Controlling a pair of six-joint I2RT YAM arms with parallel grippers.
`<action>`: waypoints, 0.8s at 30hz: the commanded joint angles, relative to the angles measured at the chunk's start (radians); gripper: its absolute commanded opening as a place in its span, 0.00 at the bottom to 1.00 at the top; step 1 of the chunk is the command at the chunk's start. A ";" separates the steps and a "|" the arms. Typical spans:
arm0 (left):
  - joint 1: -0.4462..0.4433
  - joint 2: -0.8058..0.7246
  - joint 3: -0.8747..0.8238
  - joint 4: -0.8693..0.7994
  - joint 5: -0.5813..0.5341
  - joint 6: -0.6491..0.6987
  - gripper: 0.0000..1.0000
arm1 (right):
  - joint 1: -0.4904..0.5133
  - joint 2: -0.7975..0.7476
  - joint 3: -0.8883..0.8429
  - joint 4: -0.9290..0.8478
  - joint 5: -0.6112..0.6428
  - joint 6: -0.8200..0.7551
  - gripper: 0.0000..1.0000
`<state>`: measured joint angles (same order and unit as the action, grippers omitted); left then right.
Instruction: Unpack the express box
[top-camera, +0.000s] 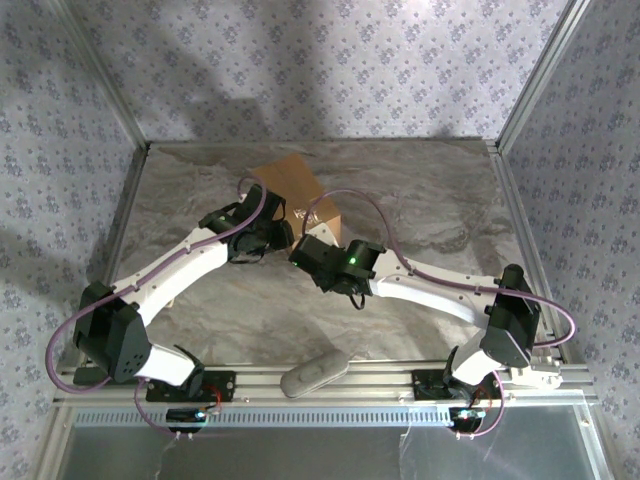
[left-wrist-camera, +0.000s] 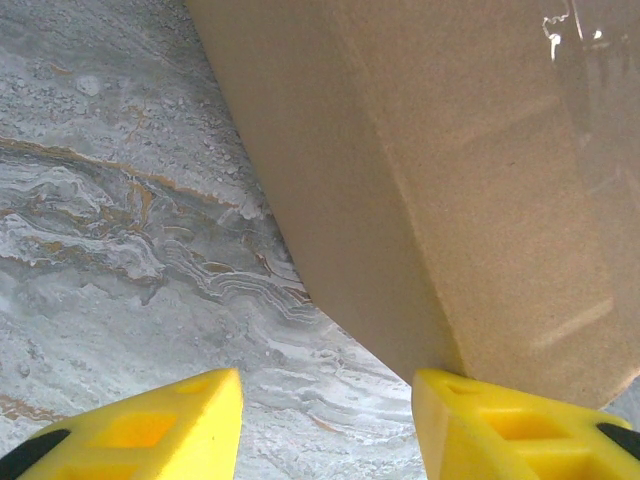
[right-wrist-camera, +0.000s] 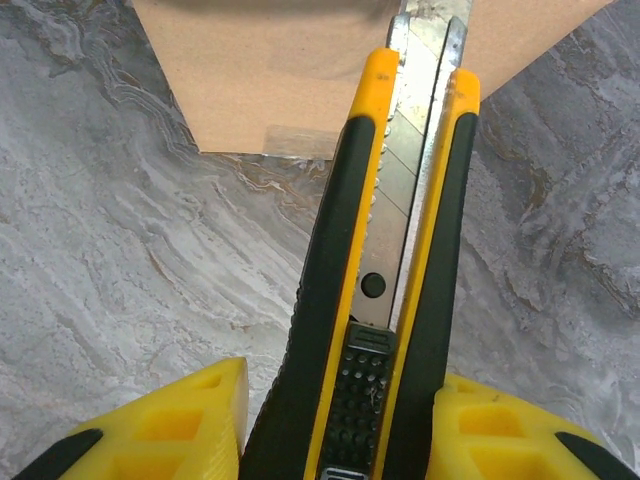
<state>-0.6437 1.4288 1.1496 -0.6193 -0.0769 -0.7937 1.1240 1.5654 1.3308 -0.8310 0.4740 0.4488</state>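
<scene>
The express box (top-camera: 298, 190), plain brown cardboard, lies on the marble table at back centre. In the left wrist view the express box (left-wrist-camera: 450, 170) rises at the upper right. My left gripper (left-wrist-camera: 328, 385) is open, with bare table between its yellow fingers. Its right finger (left-wrist-camera: 500, 425) rests against the box's lower corner. My right gripper (right-wrist-camera: 342, 378) is shut on a black and yellow utility knife (right-wrist-camera: 385, 260). The knife's blade (right-wrist-camera: 425, 60) points over the express box (right-wrist-camera: 260, 70) near a clear-tape seam (right-wrist-camera: 300, 140). From above, both grippers (top-camera: 268, 235) (top-camera: 308, 255) meet at the box's near side.
A grey oblong object (top-camera: 313, 372) lies at the table's near edge between the two arm bases. Metal frame posts and patterned walls close in the marble table (top-camera: 430, 200) on three sides. Open marble lies left and right of the box.
</scene>
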 joint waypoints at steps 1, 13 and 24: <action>-0.060 0.019 0.063 0.279 0.140 0.016 0.51 | 0.104 0.018 0.030 0.169 -0.370 -0.177 0.00; -0.061 -0.053 0.056 0.204 0.126 0.031 0.51 | 0.020 -0.076 -0.061 0.138 -0.300 -0.177 0.00; -0.059 -0.144 0.044 0.097 0.066 0.061 0.52 | -0.042 -0.168 -0.169 0.158 -0.291 -0.221 0.00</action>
<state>-0.6754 1.3293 1.1496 -0.6567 -0.0727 -0.7532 1.0576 1.4181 1.1893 -0.7601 0.3767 0.3649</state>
